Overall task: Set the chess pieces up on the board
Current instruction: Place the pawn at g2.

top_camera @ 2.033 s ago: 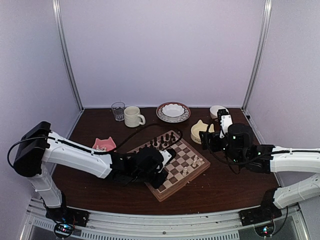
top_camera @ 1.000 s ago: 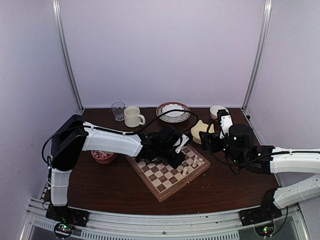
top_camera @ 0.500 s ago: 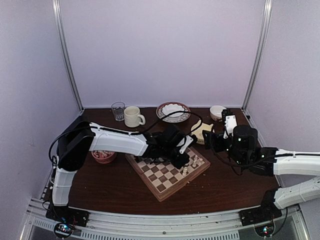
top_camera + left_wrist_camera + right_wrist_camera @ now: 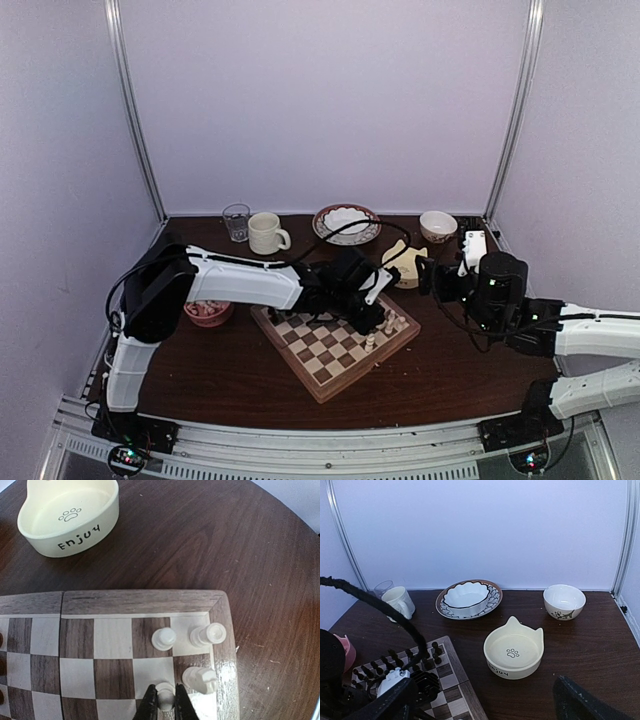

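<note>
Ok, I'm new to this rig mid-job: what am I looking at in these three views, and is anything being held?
Two robot arms are bolted at the table's near edge. The wide picture looks down from above and behind them; the other two come from cameras on each wrist. On the dark table lie a wooden chessboard, a cream cat-shaped bowl, a pink bowl, a mug, a glass, a patterned plate and a small white bowl. The left gripper is shut on a cream chess piece near the board's corner, beside three other cream pieces. The right gripper is open, holding nothing.
</note>
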Controlling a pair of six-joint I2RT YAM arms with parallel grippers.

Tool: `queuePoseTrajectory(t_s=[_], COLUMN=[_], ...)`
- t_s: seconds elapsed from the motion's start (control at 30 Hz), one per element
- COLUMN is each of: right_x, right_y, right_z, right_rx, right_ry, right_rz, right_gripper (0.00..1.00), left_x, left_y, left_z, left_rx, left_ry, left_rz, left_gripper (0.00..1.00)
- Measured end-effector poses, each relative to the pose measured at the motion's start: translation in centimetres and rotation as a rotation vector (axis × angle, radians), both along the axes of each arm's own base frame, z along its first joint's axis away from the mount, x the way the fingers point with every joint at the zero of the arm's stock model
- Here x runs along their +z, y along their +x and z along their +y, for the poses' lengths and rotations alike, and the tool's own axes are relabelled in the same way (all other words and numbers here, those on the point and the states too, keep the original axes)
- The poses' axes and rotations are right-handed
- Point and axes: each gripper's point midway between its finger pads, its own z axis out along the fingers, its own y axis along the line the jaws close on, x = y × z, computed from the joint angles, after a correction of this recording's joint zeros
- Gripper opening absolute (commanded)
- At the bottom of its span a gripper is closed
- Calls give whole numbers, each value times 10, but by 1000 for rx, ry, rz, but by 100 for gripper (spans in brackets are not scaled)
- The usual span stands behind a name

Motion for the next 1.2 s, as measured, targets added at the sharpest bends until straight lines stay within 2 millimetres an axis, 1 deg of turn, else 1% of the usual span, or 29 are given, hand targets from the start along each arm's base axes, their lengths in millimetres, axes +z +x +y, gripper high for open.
queuePoseTrajectory(t_s=[0.1,1.2], right_x=[1,4], right_y=[0,1], right_z=[0,1], right_rx=[0,1], right_ry=[2,14], right_rz=[-2,-13], right_gripper=[98,97], left_x=[-5,-5], left_y=[1,9], left_z=[-2,-4], left_rx=[-3,-2], left_ry=[4,31], left_rz=[2,-39], left_gripper=[0,0])
